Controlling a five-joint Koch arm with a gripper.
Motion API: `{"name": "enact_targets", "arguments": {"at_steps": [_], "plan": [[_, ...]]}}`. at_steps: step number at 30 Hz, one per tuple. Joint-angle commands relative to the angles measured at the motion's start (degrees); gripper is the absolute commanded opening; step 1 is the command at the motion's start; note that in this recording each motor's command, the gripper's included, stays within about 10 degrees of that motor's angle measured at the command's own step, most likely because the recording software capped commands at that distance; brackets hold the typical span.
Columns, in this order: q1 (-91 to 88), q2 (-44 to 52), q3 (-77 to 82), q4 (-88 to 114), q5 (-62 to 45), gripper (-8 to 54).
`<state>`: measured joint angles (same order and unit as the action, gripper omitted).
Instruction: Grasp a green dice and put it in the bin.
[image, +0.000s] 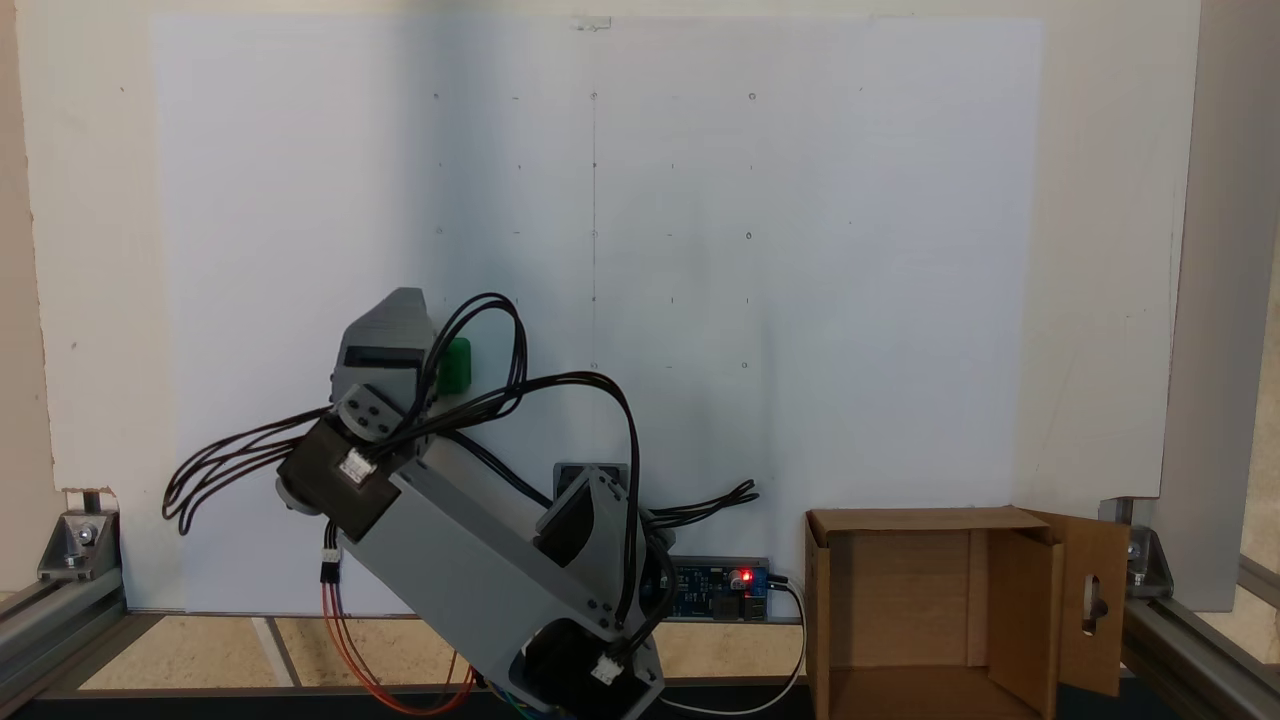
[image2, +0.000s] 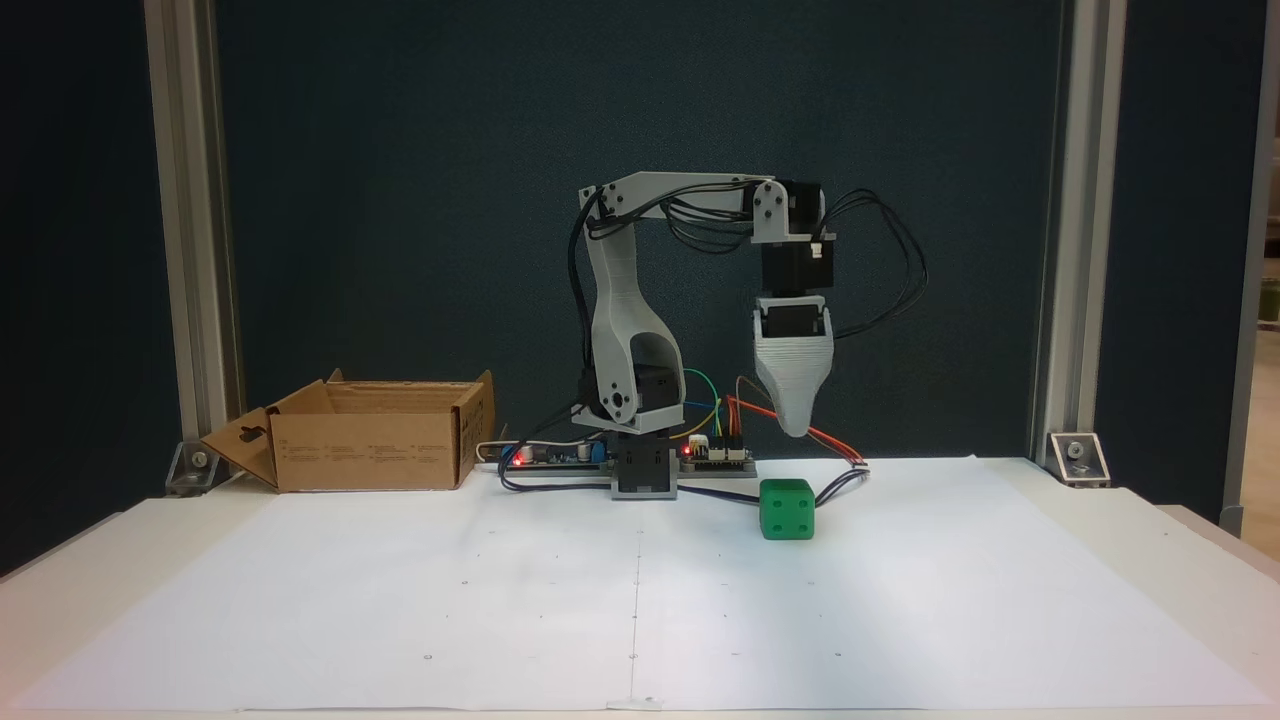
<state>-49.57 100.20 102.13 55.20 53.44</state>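
Dice (image2: 787, 509), green, sits on the white paper on the desk (image2: 1100, 560), just under the gripper (image2: 795, 428), which hangs above it without touching. I cannot tell if the gripper is open. The bin (image2: 370, 450) stands well apart.

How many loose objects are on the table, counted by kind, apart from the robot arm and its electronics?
Small bright green cube-shaped dice with recessed pips: 1
Brown corrugated cardboard box with open flaps: 1
Total: 2
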Motion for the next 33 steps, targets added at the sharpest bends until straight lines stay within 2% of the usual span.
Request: {"name": "enact_targets", "arguments": {"at_steps": [1, 19, 33], "plan": [[0.0, 2.2, -1.1, 1.2, 7.6, 43.0], [-2.5, 7.1, 9.1, -3.1, 8.9, 43.4], [-3.6, 2.1, 13.0, -12.5, 11.0, 43.2]]}}
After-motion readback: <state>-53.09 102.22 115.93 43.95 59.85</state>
